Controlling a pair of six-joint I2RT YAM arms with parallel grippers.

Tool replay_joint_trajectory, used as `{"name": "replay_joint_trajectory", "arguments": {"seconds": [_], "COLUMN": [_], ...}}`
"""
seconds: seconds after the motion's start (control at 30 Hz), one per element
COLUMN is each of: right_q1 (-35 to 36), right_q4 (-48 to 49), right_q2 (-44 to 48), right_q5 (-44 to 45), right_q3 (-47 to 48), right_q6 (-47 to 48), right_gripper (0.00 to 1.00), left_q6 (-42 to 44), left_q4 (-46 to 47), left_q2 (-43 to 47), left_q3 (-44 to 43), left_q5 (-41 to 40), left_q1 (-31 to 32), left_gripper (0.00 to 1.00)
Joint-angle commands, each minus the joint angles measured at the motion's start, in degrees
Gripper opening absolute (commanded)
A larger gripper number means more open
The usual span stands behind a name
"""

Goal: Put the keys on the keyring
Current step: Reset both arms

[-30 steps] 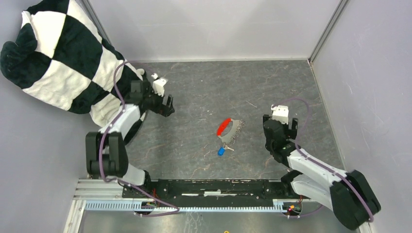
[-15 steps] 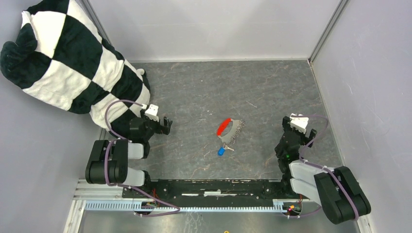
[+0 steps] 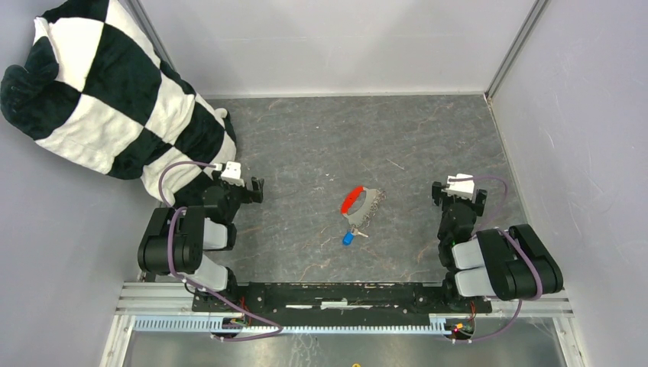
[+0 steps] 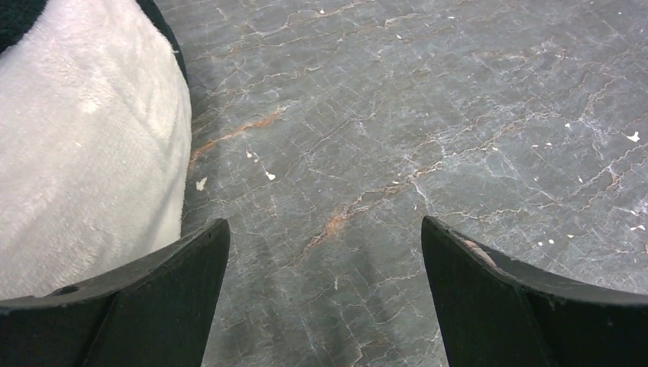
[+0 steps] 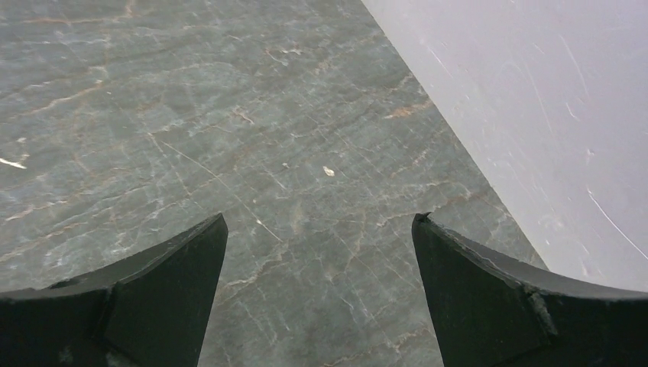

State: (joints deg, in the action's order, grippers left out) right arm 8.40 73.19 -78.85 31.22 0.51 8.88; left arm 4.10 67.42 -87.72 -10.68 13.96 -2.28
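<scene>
Your left claw (image 4: 325, 237) and right claw (image 5: 317, 229) are both spread and empty, and both have moved only a little over the last second. The keyring (image 3: 352, 199) lies on the surface (image 3: 306, 138) between them, well apart from both. The blue key (image 3: 348, 238) sits just beside it. You cannot tell whether it is threaded.

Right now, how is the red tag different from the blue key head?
The red tag is long and slanted; the blue key head is short and stubby. The red tag lies farther back on the table, the blue key head nearer the front. Both rest on the table, held by nothing.
</scene>
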Motion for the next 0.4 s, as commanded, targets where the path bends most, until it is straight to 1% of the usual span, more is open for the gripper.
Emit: {"name": "replay_joint_trajectory", "arguments": {"seconds": [0.0,0.07,0.37], "right_q1": [-0.8,-0.8,-0.8], "right_q4": [6.6,6.3,6.4], "right_q2": [0.4,0.5,0.5], "right_q5": [-6.5,-6.5,-6.5], "right_q3": [-5.2,-5.1,-5.2], "right_q6": [0.0,-0.2,-0.2], "right_gripper": [0.98,0.98,0.98], "left_q6": [-2.5,-2.7,-2.7], "left_q4": [4.2,5.3,4.0], "left_q2": [0.2,-0.1,-0.1], "left_q3": [-0.8,-0.5,-1.2], "left_q5": [-1.1,-1.2,-1.2], "left_q1": [-0.3,-0.3,-0.2], "left_gripper": [1.0,1.0,1.0]}}
